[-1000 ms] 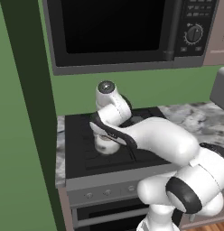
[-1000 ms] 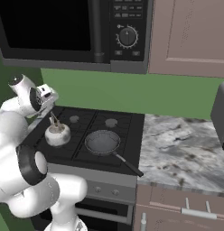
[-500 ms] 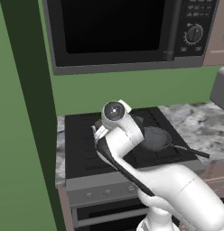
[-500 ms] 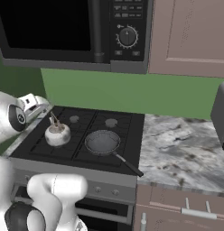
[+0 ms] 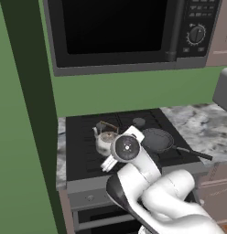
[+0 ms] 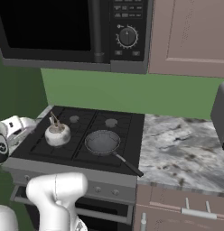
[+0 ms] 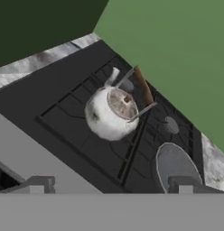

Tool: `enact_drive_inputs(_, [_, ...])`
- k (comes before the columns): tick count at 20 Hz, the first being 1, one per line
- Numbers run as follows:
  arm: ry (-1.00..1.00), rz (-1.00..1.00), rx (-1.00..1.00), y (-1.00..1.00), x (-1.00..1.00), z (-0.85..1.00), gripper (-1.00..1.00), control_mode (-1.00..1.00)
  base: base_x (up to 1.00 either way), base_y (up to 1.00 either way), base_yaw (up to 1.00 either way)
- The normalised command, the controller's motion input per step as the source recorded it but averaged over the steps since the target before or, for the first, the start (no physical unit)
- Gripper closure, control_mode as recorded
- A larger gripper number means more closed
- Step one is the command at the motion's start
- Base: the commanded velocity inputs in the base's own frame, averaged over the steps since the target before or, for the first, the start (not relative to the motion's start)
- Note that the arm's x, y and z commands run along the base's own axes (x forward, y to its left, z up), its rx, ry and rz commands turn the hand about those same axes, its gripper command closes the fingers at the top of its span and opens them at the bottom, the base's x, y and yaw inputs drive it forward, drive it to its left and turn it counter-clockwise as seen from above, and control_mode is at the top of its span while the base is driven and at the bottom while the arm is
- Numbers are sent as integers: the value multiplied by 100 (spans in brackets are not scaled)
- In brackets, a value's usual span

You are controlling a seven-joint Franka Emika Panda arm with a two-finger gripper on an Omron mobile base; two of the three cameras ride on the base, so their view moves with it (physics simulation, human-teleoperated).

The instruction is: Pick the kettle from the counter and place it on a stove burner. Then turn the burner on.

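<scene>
From where I stand, no writing can be made out anywhere. The black microwave's control panel [image 6: 128, 34] carries pale marks around its round dial and small buttons, but they are too small and blurred to read as words or numbers.

My arm [image 5: 156, 196] is glossy white, built of fat rounded links with dark, near-black bands at the joints. One link ends in a round cap [image 5: 127, 148] with a dark grey face and a small pale centre. A boxy white block sits just beside that cap. In the hand view my two finger tips [image 7: 38, 185] show as small, dull grey squared stubs.
</scene>
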Motion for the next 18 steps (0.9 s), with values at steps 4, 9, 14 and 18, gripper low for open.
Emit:
enact_drive_inputs(4, [4,0,-9,0,-75,-59,-100,-100,0,0,0])
enact_drive_inputs(9, [5,0,-1,0,-27,-31,-100,-100,0,0,0])
enact_drive_inputs(14, [6,0,1,0,-4,-31,-100,-100,0,0,0])
enact_drive_inputs(18, [1,0,0,0,0,-3,-100,-100,0,0,0])
